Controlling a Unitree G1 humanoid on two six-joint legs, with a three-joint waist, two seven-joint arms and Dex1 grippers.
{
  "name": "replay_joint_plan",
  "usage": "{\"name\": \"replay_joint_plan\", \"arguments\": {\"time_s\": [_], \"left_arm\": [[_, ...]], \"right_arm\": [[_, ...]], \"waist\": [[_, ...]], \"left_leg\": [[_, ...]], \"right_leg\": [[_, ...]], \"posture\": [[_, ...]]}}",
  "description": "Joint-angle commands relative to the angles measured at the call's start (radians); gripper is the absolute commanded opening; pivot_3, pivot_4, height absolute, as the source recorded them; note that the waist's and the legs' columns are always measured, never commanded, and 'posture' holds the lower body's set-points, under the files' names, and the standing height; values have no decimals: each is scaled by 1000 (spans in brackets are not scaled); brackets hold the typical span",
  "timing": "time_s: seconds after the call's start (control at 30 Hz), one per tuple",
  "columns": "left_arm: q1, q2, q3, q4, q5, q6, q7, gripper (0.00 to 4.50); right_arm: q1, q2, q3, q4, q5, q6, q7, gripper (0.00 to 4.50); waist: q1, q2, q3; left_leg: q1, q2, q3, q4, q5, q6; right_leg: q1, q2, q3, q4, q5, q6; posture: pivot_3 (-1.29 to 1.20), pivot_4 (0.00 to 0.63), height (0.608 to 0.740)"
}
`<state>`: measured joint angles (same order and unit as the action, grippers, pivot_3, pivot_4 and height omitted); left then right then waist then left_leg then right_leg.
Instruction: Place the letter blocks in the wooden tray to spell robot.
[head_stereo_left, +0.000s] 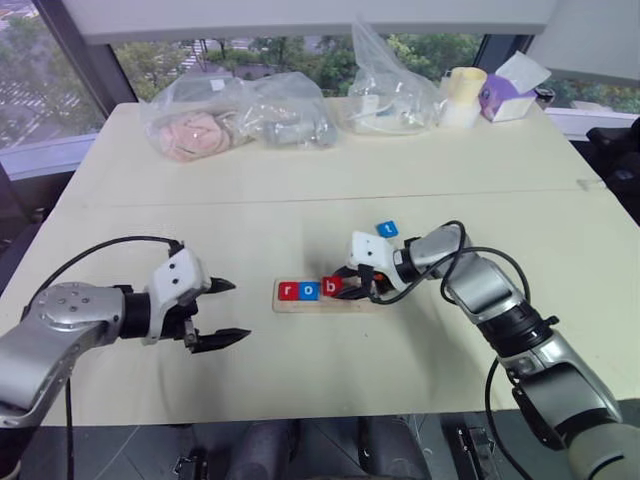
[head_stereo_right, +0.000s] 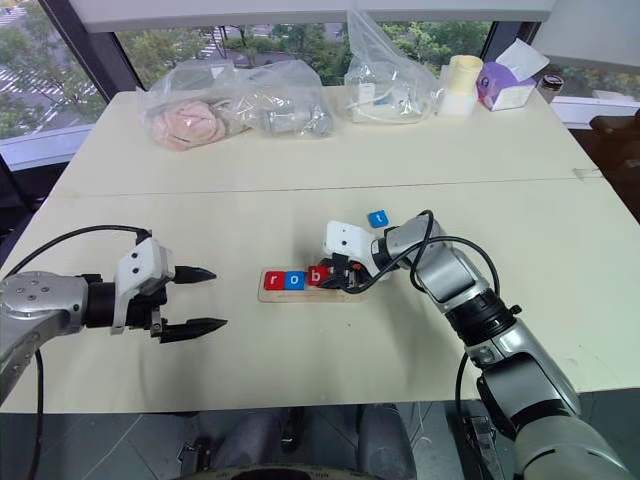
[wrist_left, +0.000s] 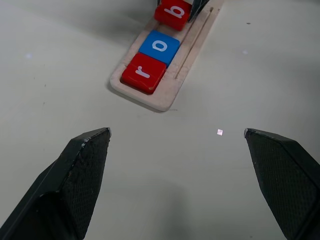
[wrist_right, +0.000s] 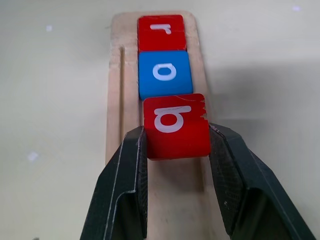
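Tray: the wooden tray lies flat near the middle of the table, its long side running left to right in the head views.
Tiles in tray: a red "r" tile sits at the left end, a blue "o" tile touches it, and a red "b" tile comes third, seemingly slightly tilted and touching the "o".
Right gripper: the right gripper reaches in from the right, its two black fingers clamped on opposite sides of the "b" tile over the tray slot.
Loose tile: a blue "t" tile lies on the table just behind the right wrist, apart from the tray.
Left gripper: the left gripper hovers left of the tray, well apart from it, fingers spread wide and holding nothing.
Table: a pale cream table with a seam across its middle.
Far edge: clear plastic bags, a pale cup and a purple-and-white box.
Room: large windows behind, trees outside.
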<state>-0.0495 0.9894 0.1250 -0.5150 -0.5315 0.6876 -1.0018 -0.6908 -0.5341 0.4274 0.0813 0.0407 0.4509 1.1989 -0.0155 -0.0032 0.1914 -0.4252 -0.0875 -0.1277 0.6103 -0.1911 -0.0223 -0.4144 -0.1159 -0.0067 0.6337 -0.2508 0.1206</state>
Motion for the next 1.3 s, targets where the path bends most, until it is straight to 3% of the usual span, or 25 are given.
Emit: {"name": "replay_joint_plan", "arguments": {"time_s": [0.03, 0.23, 0.43, 0.47, 0.77, 0.9, 1.07, 1.3], "left_arm": [[-11, 1, -7, -8, 6, -17, -2, 4500], [-16, -1, -18, -4, 9, -24, 4, 4500], [-19, -8, -23, 1, 18, -30, 8, 4500], [-18, -9, -25, 2, 20, -32, 8, 4500], [-26, -23, -28, 14, 27, -41, 10, 4500], [-42, -41, -3, 0, -34, 2, 6, 4500], [-63, -30, -22, -5, -51, 22, -4, 4500], [-82, -29, -34, 8, -43, 22, -3, 4500]], "right_arm": [[-20, 7, -4, -36, 4, -1, 3, 1122], [-13, 6, 1, -38, 0, -6, 7, 1122], [-16, 13, -4, -41, 2, -2, -3, 4208], [-19, 15, -8, -43, 4, 1, -6, 4480], [-35, 51, -140, -53, 75, 93, -114, 4480], [-6, 72, -183, -33, 59, 97, -223, 4480], [4, 81, -163, 51, 0, 7, -306, 4480], [9, 62, -127, 102, -41, -85, -279, 4480]], "waist": [[0, 0, 0], [0, 0, 0], [0, 0, 0], [0, 0, 0], [1, 0, 0], [1, 0, 0], [0, 0, 0], [-3, 0, 0]], "left_leg": [[0, 0, 0, 0, 0, 0], [0, 0, 0, 0, 0, 0], [0, 0, 0, 0, 0, 0], [0, 0, 0, 0, 0, 0], [0, 0, 0, 0, 0, 0], [0, 0, 0, 0, 0, 0], [0, 0, 0, 0, 0, 0], [0, 0, 1, 0, 0, 0]], "right_leg": [[0, 0, 0, 0, 0, 0], [0, 0, 0, 0, 0, 0], [0, 0, 0, 0, 0, 0], [0, 0, 0, 0, 0, 0], [0, 0, 0, 0, 0, 0], [0, 0, 0, 0, 0, 0], [0, 0, 0, 0, 0, 0], [0, 0, 0, 0, 1, 0]], "posture": [[0, 150, 740], [0, 150, 740], [0, 150, 740], [0, 150, 740], [0, 150, 740], [0, 150, 740], [0, 150, 740], [0, 150, 740]]}}
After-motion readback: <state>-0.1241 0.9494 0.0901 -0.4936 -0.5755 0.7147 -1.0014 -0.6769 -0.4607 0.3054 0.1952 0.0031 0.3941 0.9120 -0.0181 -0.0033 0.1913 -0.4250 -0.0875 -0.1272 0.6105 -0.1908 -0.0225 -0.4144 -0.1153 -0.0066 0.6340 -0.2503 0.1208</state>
